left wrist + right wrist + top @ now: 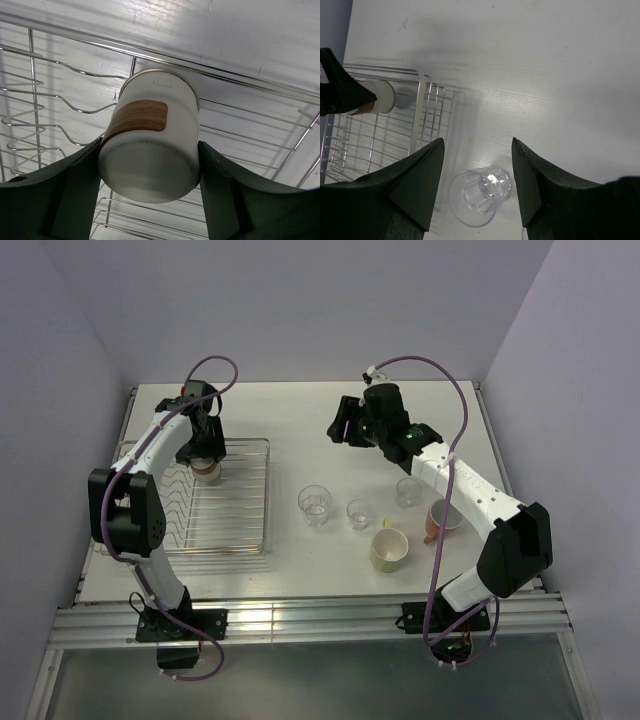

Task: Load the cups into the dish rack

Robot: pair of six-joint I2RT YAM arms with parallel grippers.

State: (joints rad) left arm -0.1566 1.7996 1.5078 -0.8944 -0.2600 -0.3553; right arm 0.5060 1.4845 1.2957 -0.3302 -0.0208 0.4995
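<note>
The left claw (206, 452) pinches the brown-and-cream cup (150, 150) over the far part of the dish rack (268, 502). Its dark fingers (75, 197) press against the cup's two sides. The cup's closed base faces the wrist camera and its mouth points down toward the wavy wire dividers. Whether the rim touches the wires cannot be told.

The right claw (477, 144) hangs above the bench (300, 410), to the right of the rack. Its fingers are spread wide with nothing between them (the glass seen through the gap stands on the bench well below).

The other cups stand on the bench, outside the rack. The larger clear tumbler (315, 504) is upright just beyond the rack's right side. The smaller clear tumbler (360, 513) stands beside it on the right. A third clear tumbler (408, 491) stands farther right, close to the right arm. The yellow-green mug (390, 550) sits nearer the front edge, its mouth up. The salmon-orange mug (441, 519) is partly hidden under the right arm.
</note>
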